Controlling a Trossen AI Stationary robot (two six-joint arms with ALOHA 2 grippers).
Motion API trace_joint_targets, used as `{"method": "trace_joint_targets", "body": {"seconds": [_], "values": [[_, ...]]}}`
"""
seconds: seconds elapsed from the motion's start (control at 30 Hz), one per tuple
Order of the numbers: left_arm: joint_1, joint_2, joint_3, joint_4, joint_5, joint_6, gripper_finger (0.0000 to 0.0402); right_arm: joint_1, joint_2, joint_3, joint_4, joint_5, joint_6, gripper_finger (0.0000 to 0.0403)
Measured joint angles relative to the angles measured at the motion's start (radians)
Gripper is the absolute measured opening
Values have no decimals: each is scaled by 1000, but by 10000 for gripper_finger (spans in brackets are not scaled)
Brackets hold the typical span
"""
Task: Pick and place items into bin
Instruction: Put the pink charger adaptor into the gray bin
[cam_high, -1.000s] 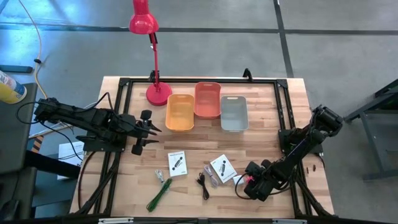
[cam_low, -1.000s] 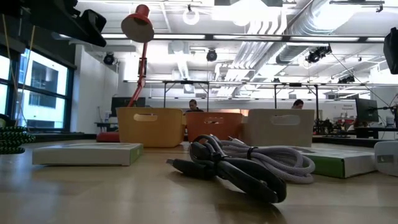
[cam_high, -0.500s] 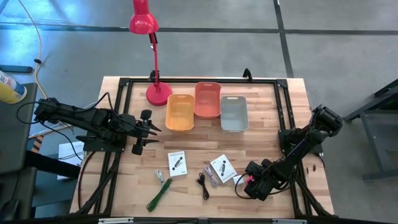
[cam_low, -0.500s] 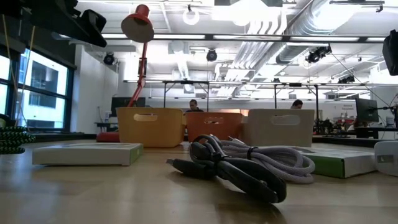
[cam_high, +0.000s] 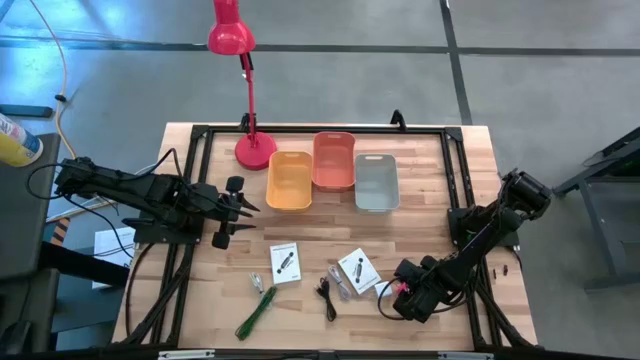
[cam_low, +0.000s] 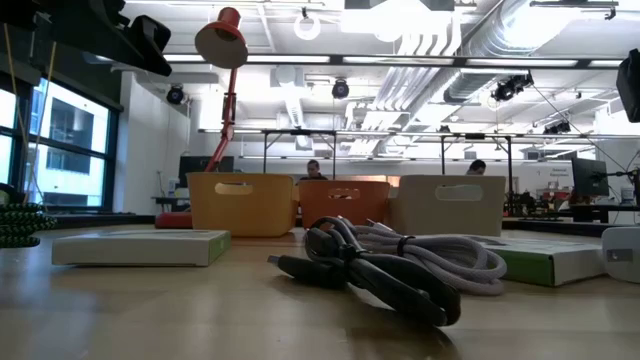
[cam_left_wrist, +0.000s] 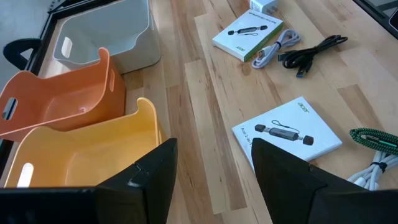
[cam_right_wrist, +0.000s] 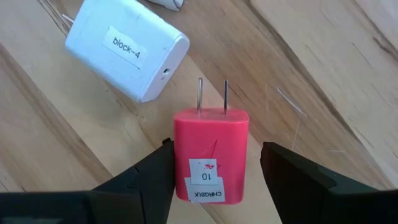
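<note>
A pink cube (cam_right_wrist: 211, 155) with two metal prongs lies flat on the wood near the table's front right. My right gripper (cam_right_wrist: 216, 149) points down over it, open, with one finger on each side. A white cube (cam_right_wrist: 127, 53) lies just beyond it. Two white cards (cam_high: 285, 262) (cam_high: 357, 270), a black cable (cam_high: 327, 297), a green cable (cam_high: 257, 312) and a light grey cable (cam_high: 257, 281) lie along the front. My left gripper (cam_high: 240, 215) hovers open at the left, beside the yellow bin (cam_high: 289, 181). My right gripper stands open around the pink cube, fingers pointing down from above. One finger (cam_right_wrist: 149, 180) lies close against the cube's side (cam_right_wrist: 176, 155); I cannot tell whether it touches. The other finger stands a little apart. The cube rests flat on the table.
An orange bin (cam_high: 334, 160) and a grey bin (cam_high: 376, 181) stand beside the yellow one at the far middle. A red lamp (cam_high: 250, 150) stands at the far left. A black frame (cam_high: 320, 130) runs around the work area. Bare wood lies between bins and items.
</note>
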Motion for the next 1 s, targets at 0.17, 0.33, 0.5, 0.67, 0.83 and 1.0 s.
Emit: {"method": "trace_joint_targets", "body": {"seconds": [0.17, 0.33, 0.5, 0.67, 0.83, 1.0], "values": [[0, 0, 0, 0, 0, 0, 193, 0, 0, 0, 0, 0, 0, 219], [0, 0, 0, 0, 0, 0, 193, 0, 0, 0, 0, 0, 0, 220], [0, 0, 0, 0, 0, 0, 193, 0, 0, 0, 0, 0, 0, 220], [0, 0, 0, 0, 0, 0, 193, 0, 0, 0, 0, 1, 0, 220], [0, 0, 0, 0, 0, 0, 193, 0, 0, 0, 0, 1, 0, 210], [0, 0, 0, 0, 0, 0, 193, 0, 0, 0, 0, 1, 0, 166]]}}
